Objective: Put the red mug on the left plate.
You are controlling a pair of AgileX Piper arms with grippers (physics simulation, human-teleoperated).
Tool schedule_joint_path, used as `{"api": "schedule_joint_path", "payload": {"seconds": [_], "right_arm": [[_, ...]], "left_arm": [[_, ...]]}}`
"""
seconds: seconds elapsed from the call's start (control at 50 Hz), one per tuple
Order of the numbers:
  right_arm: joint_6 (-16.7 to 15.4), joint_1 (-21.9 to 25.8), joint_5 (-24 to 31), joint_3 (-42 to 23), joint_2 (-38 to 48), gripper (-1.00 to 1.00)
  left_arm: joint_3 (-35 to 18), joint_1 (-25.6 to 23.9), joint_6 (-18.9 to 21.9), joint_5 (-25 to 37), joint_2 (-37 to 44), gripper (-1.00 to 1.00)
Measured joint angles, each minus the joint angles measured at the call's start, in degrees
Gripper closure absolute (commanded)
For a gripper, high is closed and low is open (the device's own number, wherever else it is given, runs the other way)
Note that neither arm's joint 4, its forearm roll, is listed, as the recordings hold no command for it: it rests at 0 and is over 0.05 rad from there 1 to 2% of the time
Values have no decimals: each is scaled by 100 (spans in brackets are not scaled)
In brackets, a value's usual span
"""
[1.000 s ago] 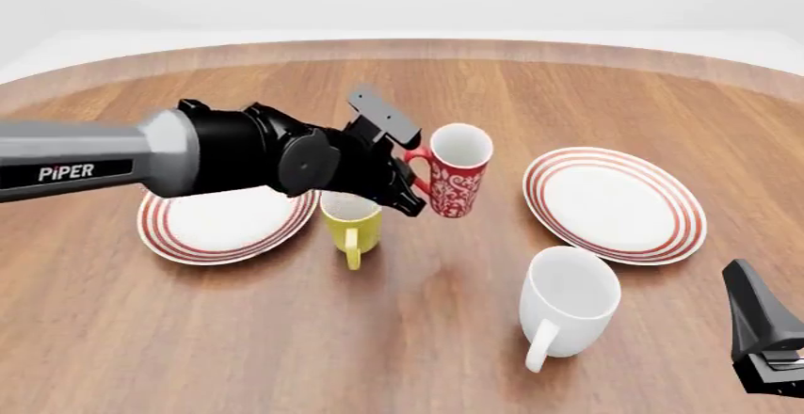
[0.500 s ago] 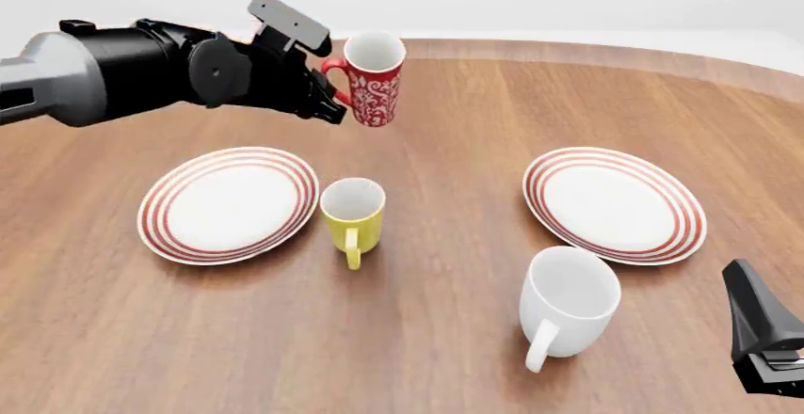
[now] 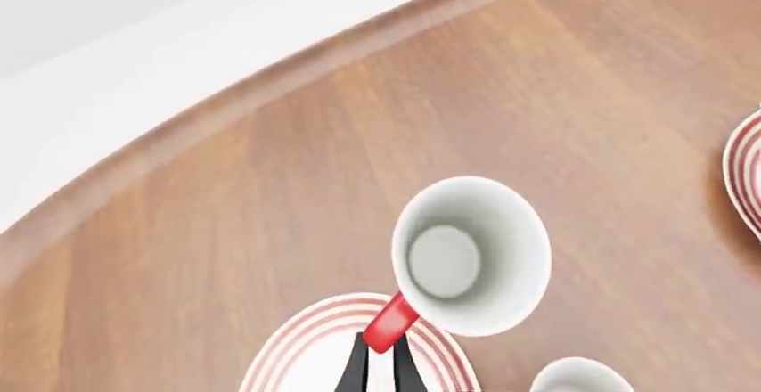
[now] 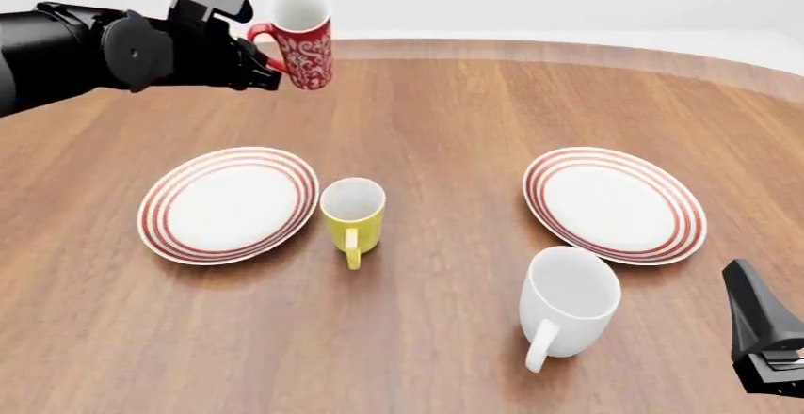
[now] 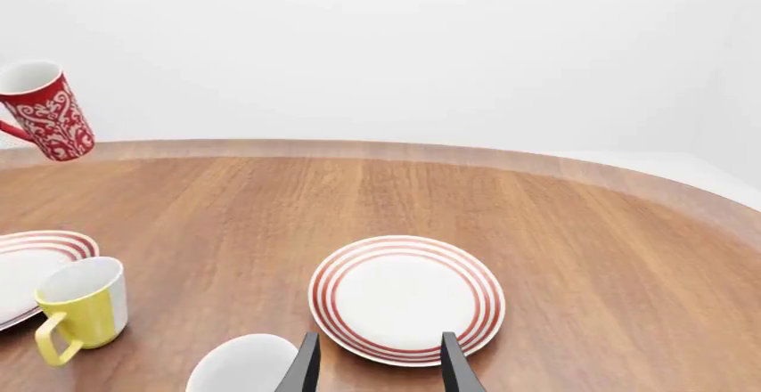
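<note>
The red mug [image 4: 303,39] with its white floral pattern hangs high in the air above the table's far left part, upright. My left gripper [image 4: 260,56] is shut on its red handle [image 3: 389,322]. In the left wrist view the mug's white inside [image 3: 470,254] faces the camera. The left plate [image 4: 229,203], white with red rings, lies on the table nearer and lower than the mug; part of it [image 3: 319,338] shows under the mug. My right gripper [image 5: 378,363] stands open at the near right edge [image 4: 766,339], holding nothing. The red mug [image 5: 45,111] also shows in the right wrist view.
A yellow mug [image 4: 353,216] stands just right of the left plate. A larger white mug [image 4: 570,303] stands at the near right. The second ringed plate [image 4: 615,203] lies at the right. The table's curved far edge [image 4: 528,49] runs behind the lifted mug.
My left gripper has carried the red mug up off the table and leftward, from beside the yellow mug to high over the far left. The right arm has not moved.
</note>
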Motion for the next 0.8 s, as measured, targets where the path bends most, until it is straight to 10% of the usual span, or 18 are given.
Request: {"api": "schedule_joint_path", "payload": {"seconds": [0.8], "right_arm": [[-1, 2, 1, -1, 0, -100]], "left_arm": [[1470, 763, -377, -1324, -46, 100]]}}
